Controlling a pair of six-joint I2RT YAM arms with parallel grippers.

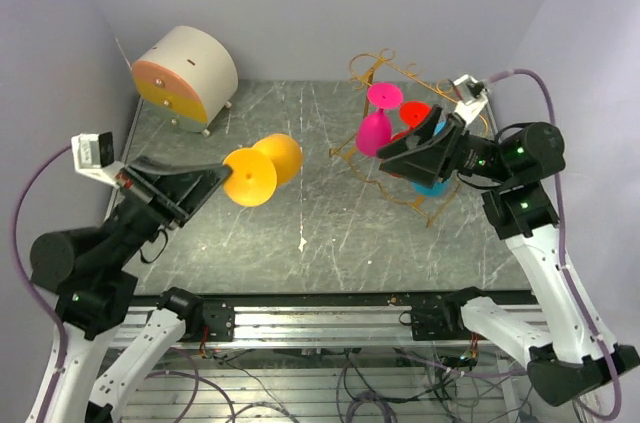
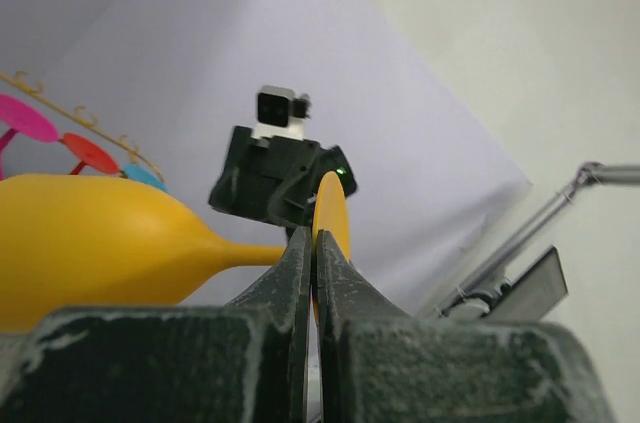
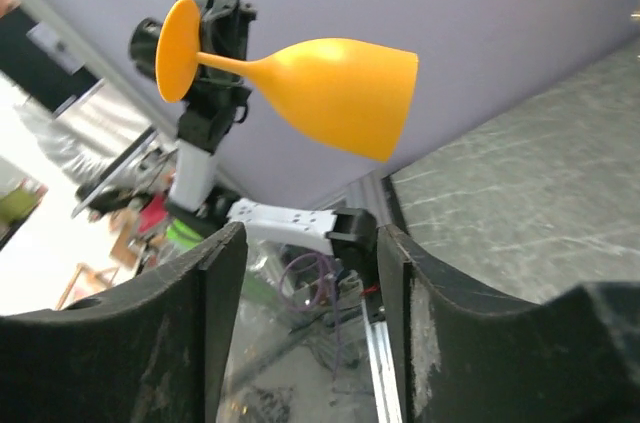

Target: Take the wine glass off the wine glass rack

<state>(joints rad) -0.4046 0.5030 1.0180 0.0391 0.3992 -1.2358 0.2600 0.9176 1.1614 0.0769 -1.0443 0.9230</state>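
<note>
While left fingers point(image 2: 295, 278) clamp the wine glass point(image 1: 262, 168), right fingers point(image 3: 205, 323) spread wide, beside rack point(image 1: 398, 67)

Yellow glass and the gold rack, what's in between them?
Just bare gray table, as the top view shows. Nothing else sits between the yellow glass and the gold rack, where a pink glass hangs at the near end.
</note>
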